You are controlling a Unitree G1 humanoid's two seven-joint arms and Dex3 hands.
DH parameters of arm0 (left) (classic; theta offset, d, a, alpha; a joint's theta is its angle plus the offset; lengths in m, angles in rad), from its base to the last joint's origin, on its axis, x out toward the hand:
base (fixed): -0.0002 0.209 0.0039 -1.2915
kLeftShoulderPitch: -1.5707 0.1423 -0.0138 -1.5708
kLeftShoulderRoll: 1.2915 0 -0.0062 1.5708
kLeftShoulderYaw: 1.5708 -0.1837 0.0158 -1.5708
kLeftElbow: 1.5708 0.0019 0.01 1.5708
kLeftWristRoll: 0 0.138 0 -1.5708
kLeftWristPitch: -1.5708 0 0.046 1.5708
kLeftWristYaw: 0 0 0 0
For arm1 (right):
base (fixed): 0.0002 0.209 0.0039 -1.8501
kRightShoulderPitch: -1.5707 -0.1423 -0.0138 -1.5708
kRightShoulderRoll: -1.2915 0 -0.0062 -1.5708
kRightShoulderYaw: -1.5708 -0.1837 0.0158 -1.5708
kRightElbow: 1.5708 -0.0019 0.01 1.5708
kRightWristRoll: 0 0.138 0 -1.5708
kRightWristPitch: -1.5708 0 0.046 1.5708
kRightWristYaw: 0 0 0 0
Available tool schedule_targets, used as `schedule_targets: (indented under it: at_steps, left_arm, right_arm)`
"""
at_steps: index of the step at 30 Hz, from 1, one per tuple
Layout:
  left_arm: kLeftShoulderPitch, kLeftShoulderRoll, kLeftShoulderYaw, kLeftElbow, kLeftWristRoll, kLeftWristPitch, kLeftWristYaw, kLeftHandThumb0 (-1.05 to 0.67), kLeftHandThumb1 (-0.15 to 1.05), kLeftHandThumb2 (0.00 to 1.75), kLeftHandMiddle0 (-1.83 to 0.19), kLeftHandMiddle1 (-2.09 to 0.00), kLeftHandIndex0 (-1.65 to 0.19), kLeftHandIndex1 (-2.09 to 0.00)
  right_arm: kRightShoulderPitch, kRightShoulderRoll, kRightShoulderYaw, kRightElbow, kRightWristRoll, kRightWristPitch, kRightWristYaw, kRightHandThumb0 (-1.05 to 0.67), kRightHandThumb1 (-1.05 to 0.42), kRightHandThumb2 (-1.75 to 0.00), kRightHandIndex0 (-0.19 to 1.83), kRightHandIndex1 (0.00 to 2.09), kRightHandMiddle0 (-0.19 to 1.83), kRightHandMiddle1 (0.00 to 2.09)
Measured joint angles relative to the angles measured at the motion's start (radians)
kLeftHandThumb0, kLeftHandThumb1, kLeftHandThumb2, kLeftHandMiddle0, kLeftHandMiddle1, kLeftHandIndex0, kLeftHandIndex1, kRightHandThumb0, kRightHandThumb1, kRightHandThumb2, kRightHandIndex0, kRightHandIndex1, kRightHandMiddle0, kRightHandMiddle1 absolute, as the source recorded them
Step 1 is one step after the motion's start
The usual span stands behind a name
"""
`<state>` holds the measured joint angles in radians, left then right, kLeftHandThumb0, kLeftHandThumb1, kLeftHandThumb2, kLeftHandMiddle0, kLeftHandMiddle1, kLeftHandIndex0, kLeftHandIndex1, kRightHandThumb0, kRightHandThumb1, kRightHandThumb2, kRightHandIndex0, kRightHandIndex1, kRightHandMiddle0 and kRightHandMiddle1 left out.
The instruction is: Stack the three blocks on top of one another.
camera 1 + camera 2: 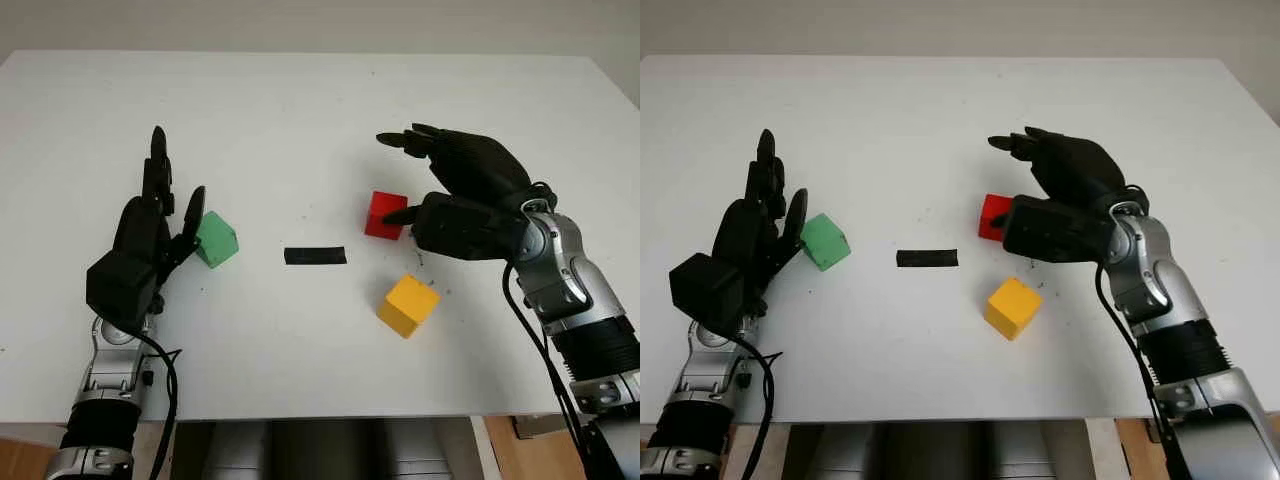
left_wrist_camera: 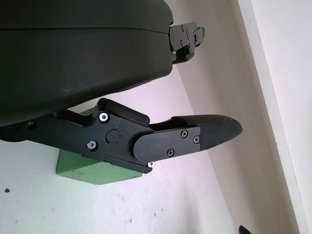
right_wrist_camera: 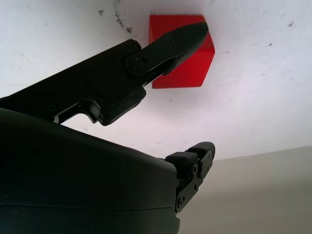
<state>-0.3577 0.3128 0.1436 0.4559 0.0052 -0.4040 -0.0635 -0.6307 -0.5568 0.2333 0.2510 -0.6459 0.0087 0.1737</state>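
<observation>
Three blocks lie apart on the white table [image 1: 300,120]. The green block [image 1: 216,240] is at the left, the red block [image 1: 383,213] right of centre, and the yellow block [image 1: 408,305] nearer me, below the red one. My left hand [image 1: 178,165] is open just left of the green block, thumb close beside it; the left wrist view shows the green block [image 2: 92,170] behind that thumb [image 2: 195,136]. My right hand [image 1: 390,178] is open over the red block. Its thumb tip reaches the red block [image 3: 190,68] from the right and its fingers [image 1: 410,135] arch beyond.
A short black strip [image 1: 315,255] lies flat on the table between the green and red blocks. The table's front edge [image 1: 300,417] runs just below the yellow block. A wall strip shows beyond the far edge.
</observation>
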Motion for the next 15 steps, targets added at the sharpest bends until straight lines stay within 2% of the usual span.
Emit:
schedule_targets:
  at_steps: [8,15]
  left_arm:
    - [0.001,0.0,0.0,-0.002,-0.002,0.0,-0.004,-0.67,1.05,0.56,0.18,-0.05,0.19,-0.05]
    - [0.001,0.0,0.0,-0.003,-0.004,0.0,-0.007,-0.68,1.05,0.56,0.18,-0.06,0.18,-0.05]
  right_arm:
    - [0.0,-0.003,0.055,0.029,-0.085,-0.006,-0.001,-0.78,-0.86,-0.06,0.17,0.06,0.39,0.11]
    - [-0.001,-0.006,0.076,0.034,-0.132,-0.015,0.001,-0.74,-0.86,-0.06,0.18,0.07,0.47,0.11]
